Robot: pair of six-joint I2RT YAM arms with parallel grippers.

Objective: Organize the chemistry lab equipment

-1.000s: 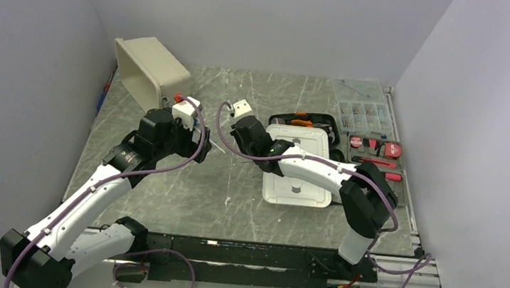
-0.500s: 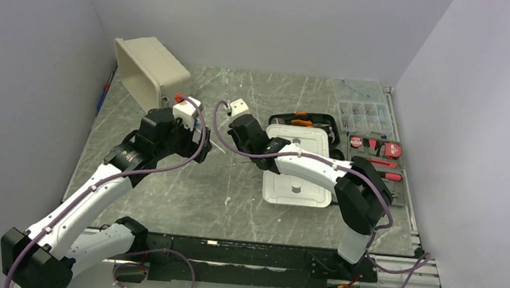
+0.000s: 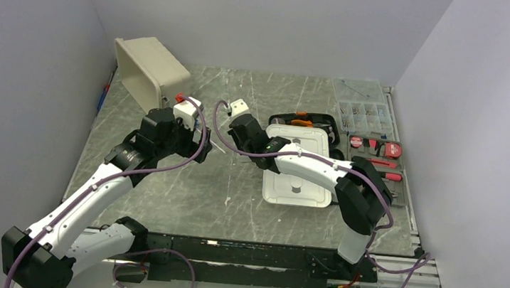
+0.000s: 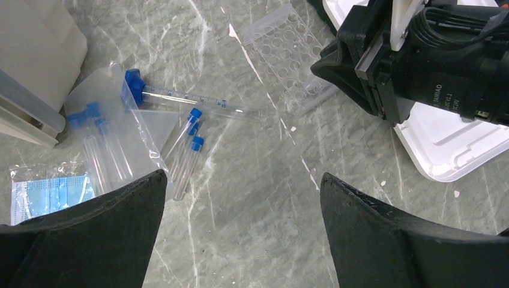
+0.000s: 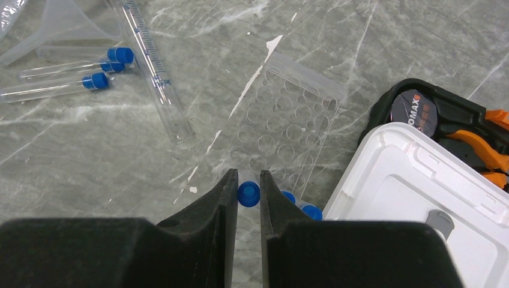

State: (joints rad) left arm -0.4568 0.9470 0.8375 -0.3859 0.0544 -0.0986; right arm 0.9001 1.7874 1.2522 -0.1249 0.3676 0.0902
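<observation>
only "omax" reads clearly, on a round black-and-red disc (image 5: 416,107) in the black case (image 5: 459,111).

The bench (image 5: 372,54) looks like smooth veined stone (faintly glossy); the perforated rack (image 5: 282,129) is clear shiny plastic, the tube caps (image 5: 123,55) matt blue plastic.

- The right arm (image 3: 307,167) has swung a little toward the left edge of the counter (image 3: 232,199) since a second ago, nearly all of it in the first half of that second.
- Its elbow (image 3: 360,191) has drawn in leftward, away from the right edge.
- The white camera block (image 3: 240,106) on its wrist now sits slightly nearer the far-left corner.
- The right claw (image 5: 247,180), pinching a blue cap (image 5: 248,194), has been carried leftward with it.
</observation>
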